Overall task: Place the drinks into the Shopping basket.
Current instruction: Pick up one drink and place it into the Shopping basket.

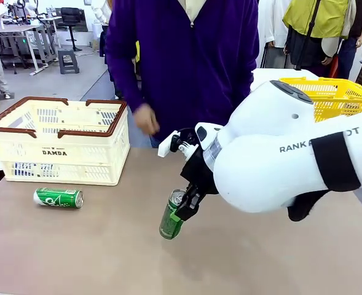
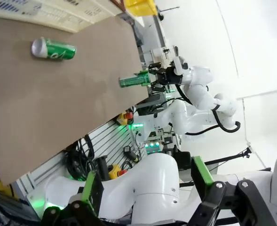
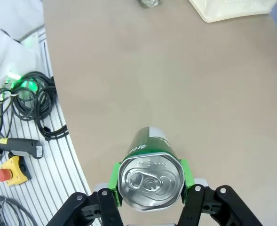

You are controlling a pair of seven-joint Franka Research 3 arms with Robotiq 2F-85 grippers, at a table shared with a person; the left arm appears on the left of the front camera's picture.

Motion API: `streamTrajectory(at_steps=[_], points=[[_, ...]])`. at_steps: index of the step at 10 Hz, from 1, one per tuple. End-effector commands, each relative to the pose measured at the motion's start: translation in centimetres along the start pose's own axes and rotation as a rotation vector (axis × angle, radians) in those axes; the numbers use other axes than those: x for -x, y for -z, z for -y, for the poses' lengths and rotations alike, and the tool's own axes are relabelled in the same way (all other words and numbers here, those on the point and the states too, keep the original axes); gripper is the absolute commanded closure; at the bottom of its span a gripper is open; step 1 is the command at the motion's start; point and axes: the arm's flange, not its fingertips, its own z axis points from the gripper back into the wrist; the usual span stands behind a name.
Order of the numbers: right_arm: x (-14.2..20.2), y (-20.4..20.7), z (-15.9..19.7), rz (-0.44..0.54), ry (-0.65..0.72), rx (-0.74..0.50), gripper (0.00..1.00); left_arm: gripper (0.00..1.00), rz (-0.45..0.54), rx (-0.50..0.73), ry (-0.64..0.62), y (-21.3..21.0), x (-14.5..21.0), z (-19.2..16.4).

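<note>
Front view: well left of the jaws, DAMDA Shopping basket (image 1: 58, 138), inside hidden behind its wall; in front of it, one green can (image 1: 58, 198) lying on the table (image 1: 260, 258). Right gripper (image 1: 184, 212) clamped on a tilted second green can (image 1: 170, 220): carry step, probably. Next: release. Left gripper (image 2: 145, 170) spread wide, empty.
</note>
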Motion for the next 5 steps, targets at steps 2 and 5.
streamTrajectory(at_steps=[2, 5], points=[[-1.5, 1.2, 0.4, -0.012, -0.045, 0.005, 1.00, 0.00, -0.132, 0.179, 0.149, 4.8, -3.1, 1.8], [-3.7, 2.5, 0.4, -0.047, -0.091, 0.002, 1.00, 0.00, -0.304, 0.215, 0.072, 12.6, -8.3, -0.1]])
